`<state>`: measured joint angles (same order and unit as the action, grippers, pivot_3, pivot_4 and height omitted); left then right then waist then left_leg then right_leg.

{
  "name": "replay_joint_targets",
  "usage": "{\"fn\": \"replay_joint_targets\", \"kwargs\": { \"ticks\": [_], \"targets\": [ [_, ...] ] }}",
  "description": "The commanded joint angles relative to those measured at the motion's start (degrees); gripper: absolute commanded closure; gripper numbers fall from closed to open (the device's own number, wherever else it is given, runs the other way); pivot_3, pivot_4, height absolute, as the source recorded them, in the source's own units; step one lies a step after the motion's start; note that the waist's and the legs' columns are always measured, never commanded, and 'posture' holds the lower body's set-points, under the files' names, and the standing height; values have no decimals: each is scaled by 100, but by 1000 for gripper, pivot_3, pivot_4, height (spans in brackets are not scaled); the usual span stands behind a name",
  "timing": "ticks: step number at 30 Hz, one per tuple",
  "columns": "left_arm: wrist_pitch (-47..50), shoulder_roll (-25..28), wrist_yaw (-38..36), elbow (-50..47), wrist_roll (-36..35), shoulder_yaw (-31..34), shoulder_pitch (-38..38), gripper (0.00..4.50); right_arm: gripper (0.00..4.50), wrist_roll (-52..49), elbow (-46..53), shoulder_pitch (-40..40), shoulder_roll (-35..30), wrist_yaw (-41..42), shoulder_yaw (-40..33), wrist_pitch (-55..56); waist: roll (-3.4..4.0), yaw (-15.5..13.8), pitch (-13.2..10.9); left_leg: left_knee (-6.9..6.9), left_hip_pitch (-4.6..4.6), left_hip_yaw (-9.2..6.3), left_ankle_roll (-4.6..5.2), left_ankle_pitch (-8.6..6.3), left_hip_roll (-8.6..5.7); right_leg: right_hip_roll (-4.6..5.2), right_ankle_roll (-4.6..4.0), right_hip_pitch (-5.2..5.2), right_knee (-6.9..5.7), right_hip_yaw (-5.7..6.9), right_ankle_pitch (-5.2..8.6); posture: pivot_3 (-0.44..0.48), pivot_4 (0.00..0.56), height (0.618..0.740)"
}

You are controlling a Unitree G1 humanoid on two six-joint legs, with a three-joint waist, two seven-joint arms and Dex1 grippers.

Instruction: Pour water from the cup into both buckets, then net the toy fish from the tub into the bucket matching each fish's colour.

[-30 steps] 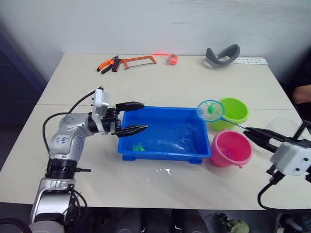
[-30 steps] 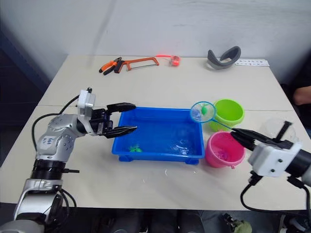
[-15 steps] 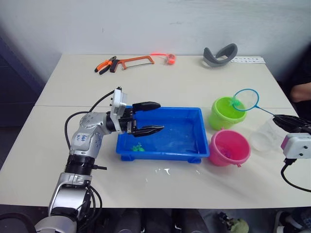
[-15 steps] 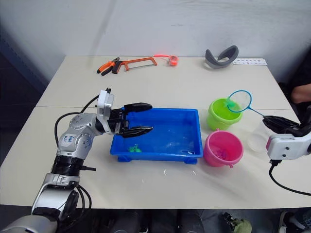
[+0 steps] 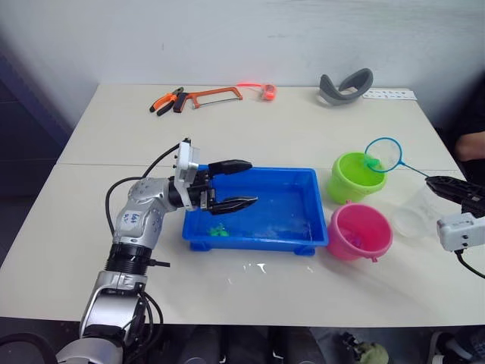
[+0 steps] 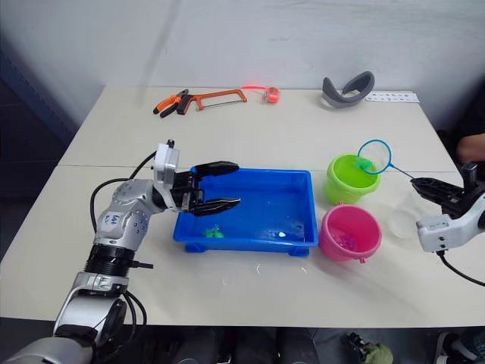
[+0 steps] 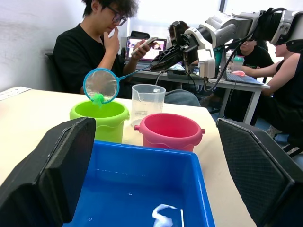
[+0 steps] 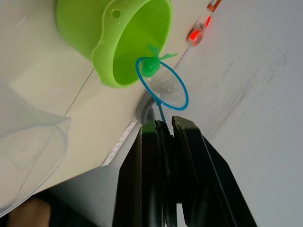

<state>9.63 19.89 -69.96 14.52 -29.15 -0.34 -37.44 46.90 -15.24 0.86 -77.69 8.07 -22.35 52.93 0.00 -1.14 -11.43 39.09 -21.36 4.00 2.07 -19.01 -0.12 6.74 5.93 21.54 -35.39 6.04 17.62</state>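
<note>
Net in your right gripper, whose fingers pinch the thin handle, hangs over the lime green bucket with a green toy fish at the hoop's edge. Your left gripper, fingers spread apart, hovers over the blue tub. Beside the pink bucket stands the clear cup.
</note>
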Motion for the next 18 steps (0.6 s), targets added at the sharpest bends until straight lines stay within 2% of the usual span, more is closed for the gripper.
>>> {"fn": "replay_joint_targets", "kwargs": {
  "ticks": [1,9,14,18],
  "targets": [
    [-145,-52,-29,84,-17,90,-22,52,4500,550,-49,91,-451,-851,5,191,2,3,0,0,0,0,0,0,0,0,0,0,1,0,0,0,150,740],
    [-469,-262,-134,593,50,81,-283,52,4500,1526,-236,470,-1112,-1868,1104,-89,4,9,0,-1,-4,0,-3,2,3,-6,-2,2,5,-2,1,0,150,740],
    [-665,-359,-148,842,83,111,-388,52,4500,1623,-291,958,-1206,-1973,1664,-250,6,28,1,-1,-6,-1,-4,2,4,-8,-1,3,5,-1,1,0,150,740],
    [-740,-392,-155,910,97,119,-393,52,4500,1427,-333,1135,-1198,-1866,1779,-392,7,37,0,-1,-8,-2,-6,3,4,-9,-1,4,5,1,1,0,150,740]
  ]
}}
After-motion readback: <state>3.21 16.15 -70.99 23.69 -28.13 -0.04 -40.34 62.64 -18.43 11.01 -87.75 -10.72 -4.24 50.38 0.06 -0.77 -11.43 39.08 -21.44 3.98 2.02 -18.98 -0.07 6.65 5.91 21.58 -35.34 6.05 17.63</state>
